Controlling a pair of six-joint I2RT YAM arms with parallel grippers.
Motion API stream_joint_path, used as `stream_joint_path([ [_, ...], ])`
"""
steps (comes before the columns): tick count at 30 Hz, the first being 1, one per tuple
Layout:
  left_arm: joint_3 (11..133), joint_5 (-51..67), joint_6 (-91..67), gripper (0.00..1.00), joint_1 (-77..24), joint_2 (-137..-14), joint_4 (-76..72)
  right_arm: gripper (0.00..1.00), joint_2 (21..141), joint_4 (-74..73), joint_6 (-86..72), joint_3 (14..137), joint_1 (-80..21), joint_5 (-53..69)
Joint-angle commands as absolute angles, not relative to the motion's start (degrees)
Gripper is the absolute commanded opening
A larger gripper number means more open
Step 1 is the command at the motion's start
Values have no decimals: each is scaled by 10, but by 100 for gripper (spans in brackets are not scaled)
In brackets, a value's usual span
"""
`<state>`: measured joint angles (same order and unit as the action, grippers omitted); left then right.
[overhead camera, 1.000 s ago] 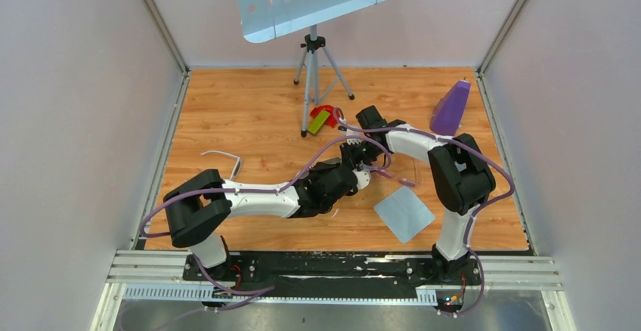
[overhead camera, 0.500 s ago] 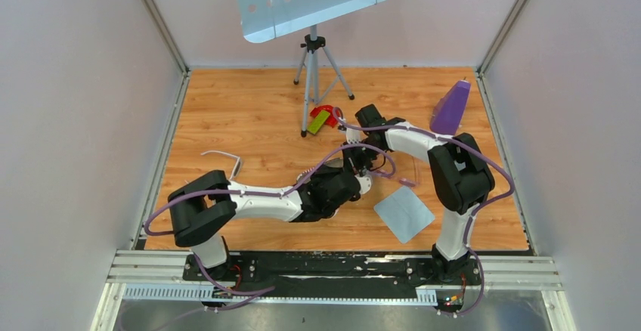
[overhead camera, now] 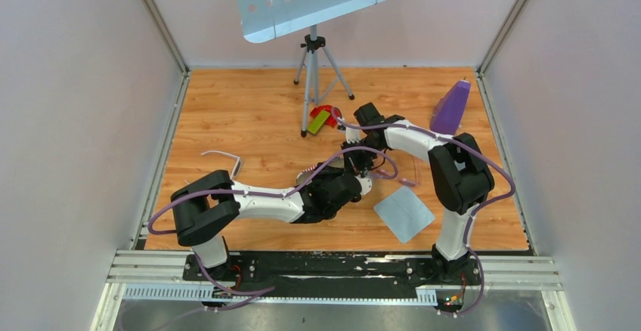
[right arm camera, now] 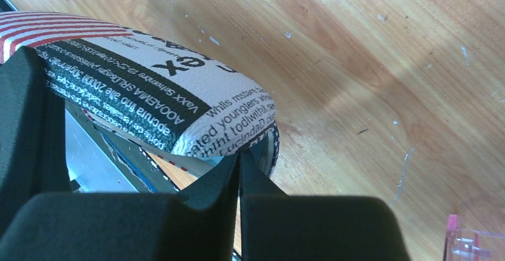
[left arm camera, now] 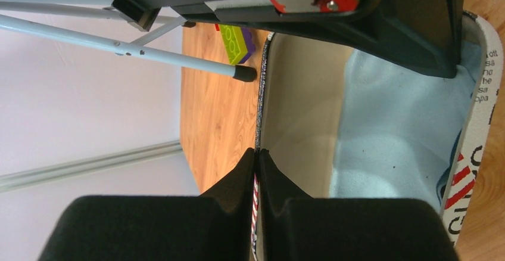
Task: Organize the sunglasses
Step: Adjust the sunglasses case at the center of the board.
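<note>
A hard case printed with newsprint and red stripes hangs open between both arms at mid-table. My left gripper (left arm camera: 257,152) is shut on the thin rim of one case half (left arm camera: 298,118), whose inside holds a light blue cloth (left arm camera: 405,130). My right gripper (right arm camera: 240,155) is shut on the edge of the printed lid (right arm camera: 178,103). In the top view the two grippers meet, left (overhead camera: 358,183) and right (overhead camera: 361,162). One clear thin-framed pair of sunglasses (overhead camera: 225,157) lies on the wood at the left. A pale pink translucent corner of sunglasses (right arm camera: 467,240) lies beside the right gripper.
A light blue-grey square cloth (overhead camera: 404,214) lies flat at the front right. Red and green bricks (overhead camera: 320,118) sit by a tripod (overhead camera: 313,63) carrying a perforated tray. A purple wedge-shaped object (overhead camera: 451,108) stands at the back right. White walls enclose the wooden table.
The right gripper's jaws have closed onto the case lid's edge. The left arm has shifted slightly to the right, still gripping the case.
</note>
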<state>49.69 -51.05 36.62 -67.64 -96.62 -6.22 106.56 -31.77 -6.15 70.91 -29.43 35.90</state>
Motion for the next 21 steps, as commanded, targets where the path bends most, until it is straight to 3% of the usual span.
stream_joint_path([
  [1,491,-529,371,0,-680,-972,-85,4,1075,-349,-53,723,-309,341],
  [6,491,-528,372,0,-681,-974,-86,7,1073,-350,-56,730,-310,346],
  [11,490,-531,374,0,-681,-975,-88,22,1044,-357,-52,733,-309,331],
  [21,483,-536,382,0,-683,-973,-103,24,973,-354,-38,703,-265,319],
])
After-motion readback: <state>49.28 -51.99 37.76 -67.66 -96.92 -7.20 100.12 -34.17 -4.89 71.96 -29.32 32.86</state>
